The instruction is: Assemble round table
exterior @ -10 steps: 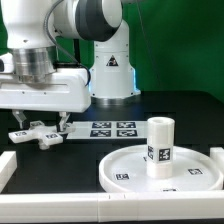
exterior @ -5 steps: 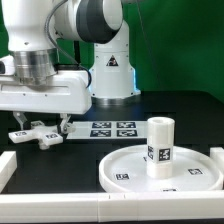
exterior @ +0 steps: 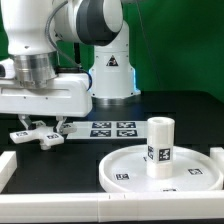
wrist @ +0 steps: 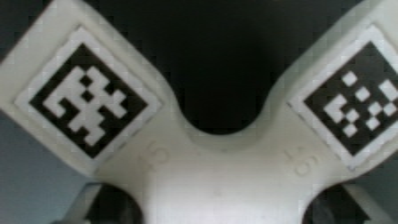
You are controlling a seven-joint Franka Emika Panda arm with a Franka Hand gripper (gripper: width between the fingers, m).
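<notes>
The small cross-shaped piece (exterior: 35,133) lies low at the exterior view's left, under my hand. My gripper (exterior: 49,128) is down on it. In the wrist view the cross-shaped piece (wrist: 214,150) fills the frame, with two tagged arms spreading away. My gripper (wrist: 217,205) has its dark fingers (wrist: 107,205) pressed against both sides of the piece's middle. The large rimmed round disc (exterior: 112,172) lies at the exterior view's right. The thick short cylinder (exterior: 160,147) stands upright on it.
The marker board (exterior: 113,128) lies flat behind the disc, just to the exterior view's right of my gripper. White border rails run along the front (exterior: 100,212), at the left (exterior: 5,168) and at the right (exterior: 217,160). The robot base stands at the back.
My hand has come down very slightly, and the cross-shaped piece has stayed where it was. The disc and the cylinder have not moved.
</notes>
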